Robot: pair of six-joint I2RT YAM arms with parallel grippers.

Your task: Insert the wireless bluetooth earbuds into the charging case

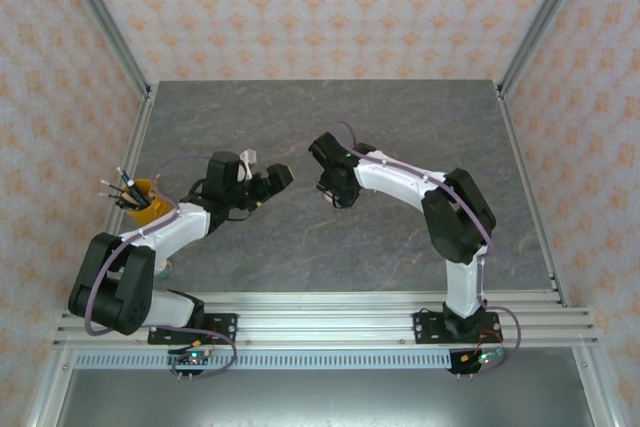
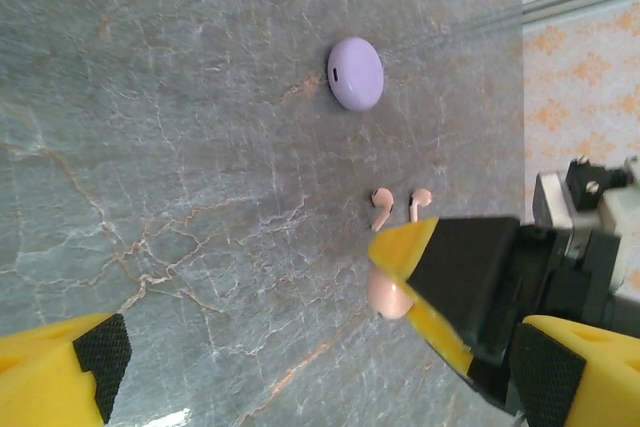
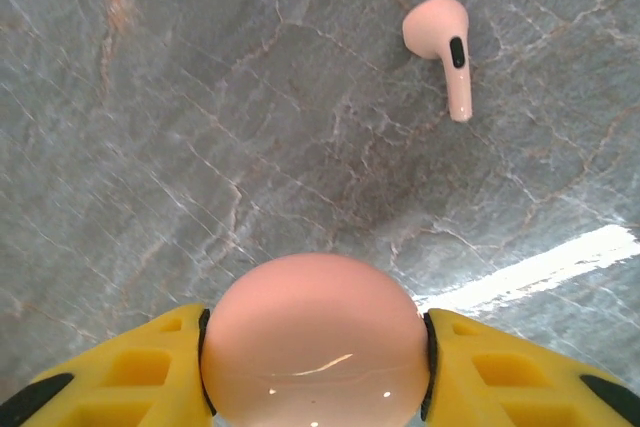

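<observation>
A round pale pink charging case (image 3: 318, 332) sits clamped between the yellow fingers of my right gripper (image 3: 318, 367), which is shut on its sides just above the grey marble table. One pale pink earbud (image 3: 445, 42) lies on the table ahead of it. In the left wrist view two pink earbuds (image 2: 381, 207) (image 2: 419, 202) lie side by side, just beyond the held pink case (image 2: 388, 292). A closed lilac case (image 2: 355, 73) rests farther off. My left gripper (image 2: 315, 377) is open wide with nothing in it, facing the right gripper (image 1: 333, 192) at mid-table.
A yellow cup of pens (image 1: 140, 202) stands by the left arm's elbow. Metal frame posts (image 1: 100, 17) and patterned walls ring the table. The table's far edge (image 2: 560, 9) lies beyond the lilac case.
</observation>
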